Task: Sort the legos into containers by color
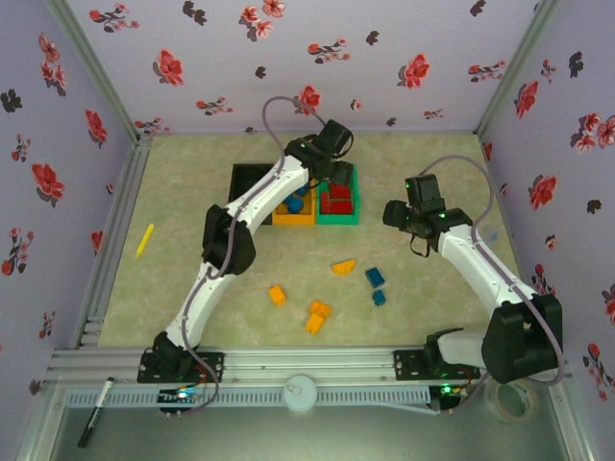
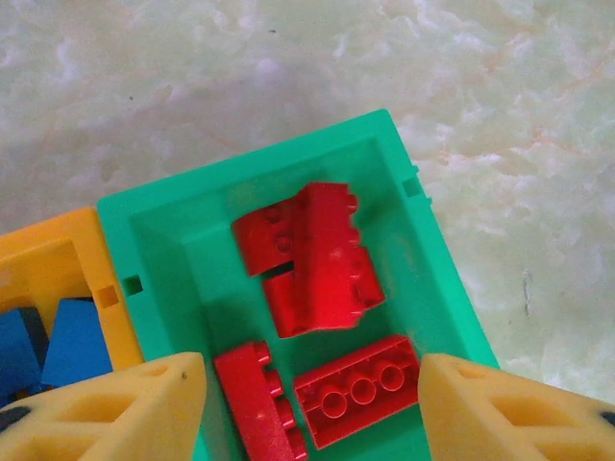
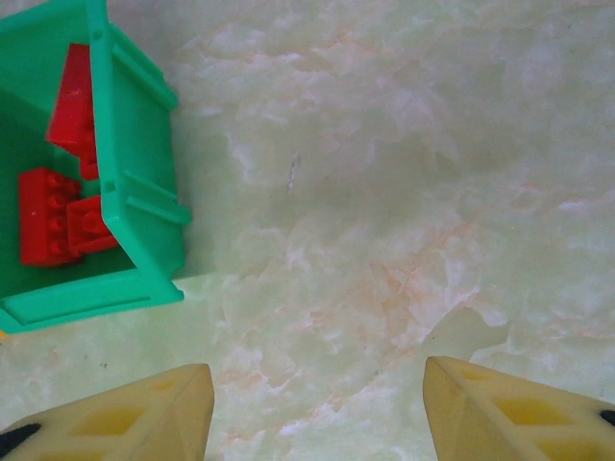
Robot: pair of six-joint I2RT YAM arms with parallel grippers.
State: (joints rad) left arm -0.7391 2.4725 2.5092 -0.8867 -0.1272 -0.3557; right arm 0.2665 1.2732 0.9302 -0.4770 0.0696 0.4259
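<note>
Three bins: joined in a row at the far middle of the table. The black bin is at the left end, the orange bin in the middle and the green bin at the right end.
Hidden: the left arm crosses the black and orange bins in the top view, so their contents are hard to read there. The left wrist view shows blue bricks in the orange bin, cut off by the frame edge.
Red bricks: in the green bin, some overlapping (exact count unclear).
Left gripper: above the green bin, fingers apart with nothing between them.
Right gripper: over bare table just right of the green bin, jaws apart and empty.
Loose orange bricks: four on the near middle of the table, well apart from the bins.
Loose blue bricks: two, near the orange ones.
Yellow stick: near the left wall.
Open room: bare table lies to the right of the green bin and between the bins and the loose bricks (walls close on three sides).
</note>
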